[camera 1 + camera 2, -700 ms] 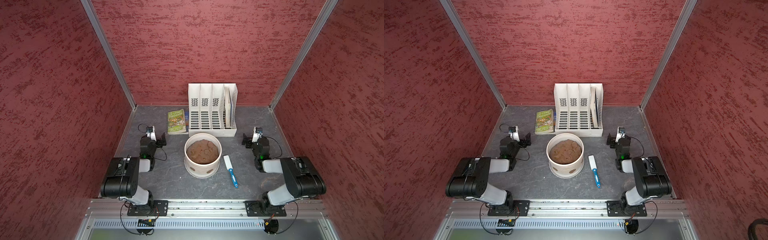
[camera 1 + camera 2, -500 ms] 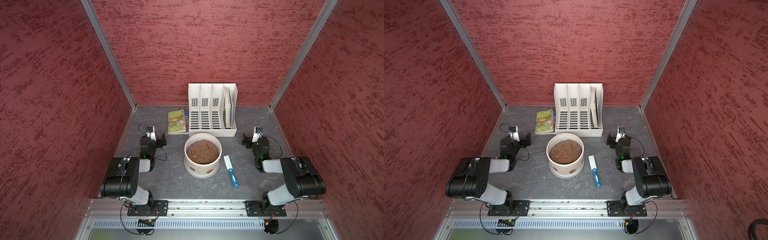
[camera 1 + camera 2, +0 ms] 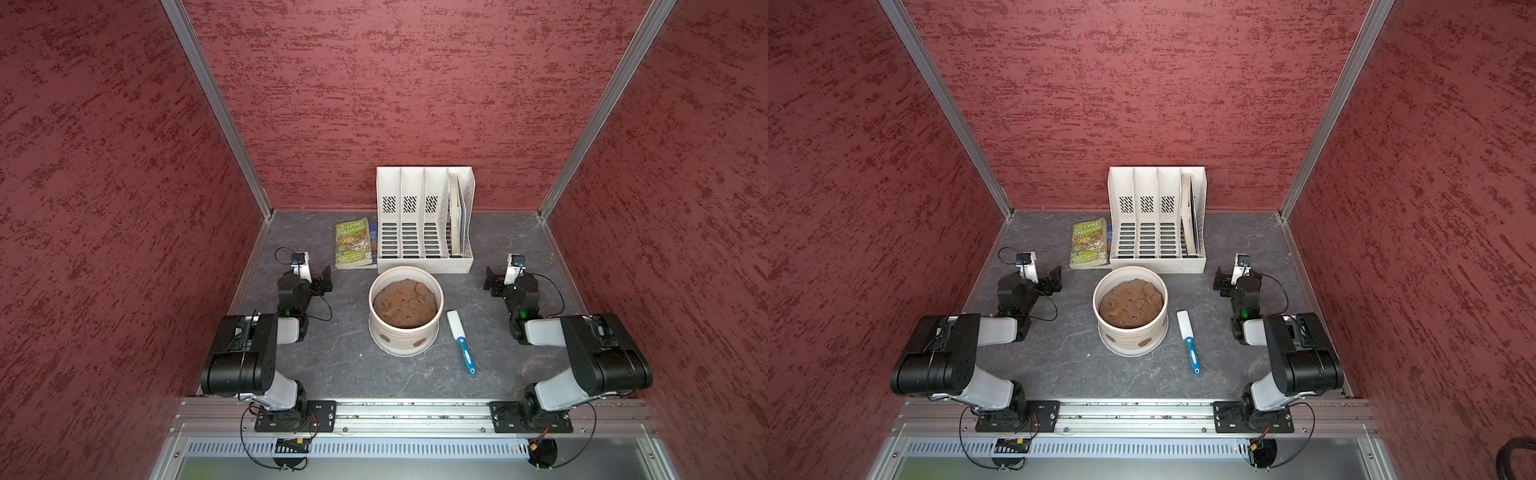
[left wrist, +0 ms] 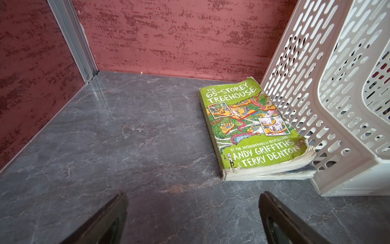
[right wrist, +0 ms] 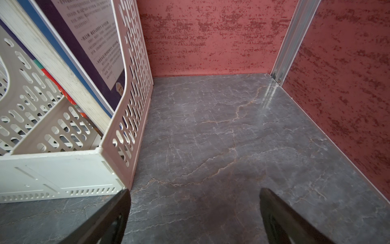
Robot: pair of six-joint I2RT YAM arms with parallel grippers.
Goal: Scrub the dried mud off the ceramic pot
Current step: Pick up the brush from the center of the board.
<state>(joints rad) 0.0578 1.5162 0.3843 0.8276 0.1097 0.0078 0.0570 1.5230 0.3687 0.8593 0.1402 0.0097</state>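
The cream-white ceramic pot point(image 3: 400, 334) point(image 3: 1124, 334) stands mid-table in both top views, filled with lumpy brown soil point(image 3: 405, 307). Small reddish-brown patches of dried mud point(image 3: 420, 343) point(image 3: 1145, 342) sit low on its near wall. A brush point(image 3: 461, 343) point(image 3: 1188, 340) with a white head and blue handle lies on the table just right of the pot. My left gripper point(image 3: 323, 279) point(image 4: 193, 211) rests open to the left of the pot, holding nothing. On the far right, my right gripper point(image 3: 491, 284) point(image 5: 195, 211) is open and empty too. Neither wrist view shows the pot.
A white slotted file rack point(image 3: 424, 232) point(image 4: 337, 105) point(image 5: 63, 126) stands behind the pot, with books in its right slot. A green paperback point(image 3: 352, 243) point(image 4: 251, 126) lies flat left of the rack. Red walls close three sides of the grey table point(image 3: 332, 365).
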